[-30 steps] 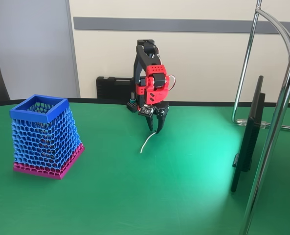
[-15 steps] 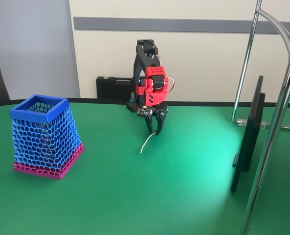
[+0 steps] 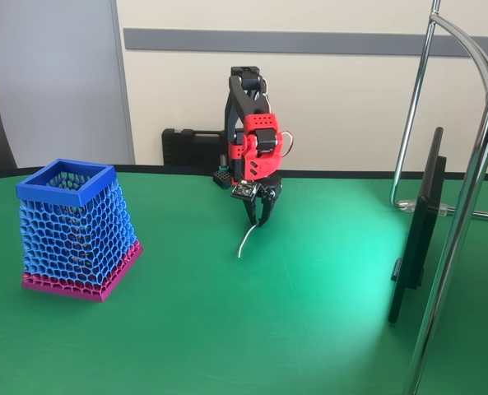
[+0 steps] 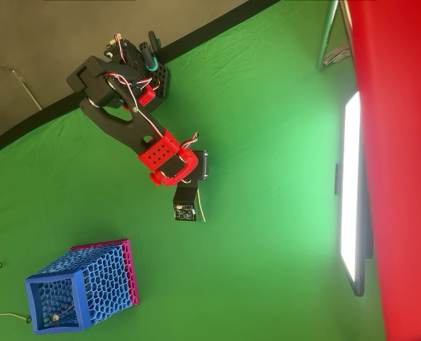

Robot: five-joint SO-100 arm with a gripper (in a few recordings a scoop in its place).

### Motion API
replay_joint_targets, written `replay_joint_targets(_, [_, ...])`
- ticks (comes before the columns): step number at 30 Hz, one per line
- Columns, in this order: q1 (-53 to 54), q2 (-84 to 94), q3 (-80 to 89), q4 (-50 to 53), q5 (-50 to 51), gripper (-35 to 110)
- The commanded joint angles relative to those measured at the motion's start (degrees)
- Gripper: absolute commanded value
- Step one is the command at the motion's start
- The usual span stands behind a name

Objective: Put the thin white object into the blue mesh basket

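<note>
The blue mesh basket (image 3: 75,226) stands upright on the green table at the left, pink base down and open rim up; from overhead the basket (image 4: 82,284) sits at the lower left. My red and black gripper (image 3: 259,220) points down at mid-table, well to the right of the basket, its fingers pressed together on the upper end of the thin white object (image 3: 246,243). The strand hangs from the fingertips, and its lower tip reaches the cloth. In the overhead view the thin white object (image 4: 202,211) shows as a short line below the fingertips.
A black monitor (image 3: 420,230) stands edge-on at the right, with chrome stand poles (image 3: 467,197) beside it. A black case (image 3: 190,148) lies behind the arm's base at the wall. Open green cloth lies between the gripper and the basket.
The fingers have drawn together on the strand's top end. The strand's lower tip has shifted slightly right. The arm has barely moved.
</note>
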State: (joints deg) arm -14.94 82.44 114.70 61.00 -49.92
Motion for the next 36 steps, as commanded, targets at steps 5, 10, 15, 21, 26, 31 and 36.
replay_joint_targets(5, [0.18, 0.53, -0.18, -0.88, 0.26, 1])
replay_joint_targets(10, [0.62, 2.11, -3.78, -2.64, 2.20, 1])
replay_joint_targets(15, [1.76, 3.34, -12.83, -3.08, 6.77, 1])
replay_joint_targets(21, [4.31, 3.34, -24.43, -6.50, 18.46, 1])
replay_joint_targets(26, [7.47, 0.79, -33.05, -10.63, 33.40, 1])
replay_joint_targets(31, [11.25, -1.41, -41.57, -11.51, 48.96, 1])
replay_joint_targets(36, [15.21, -4.48, -51.42, -11.25, 63.72, 1])
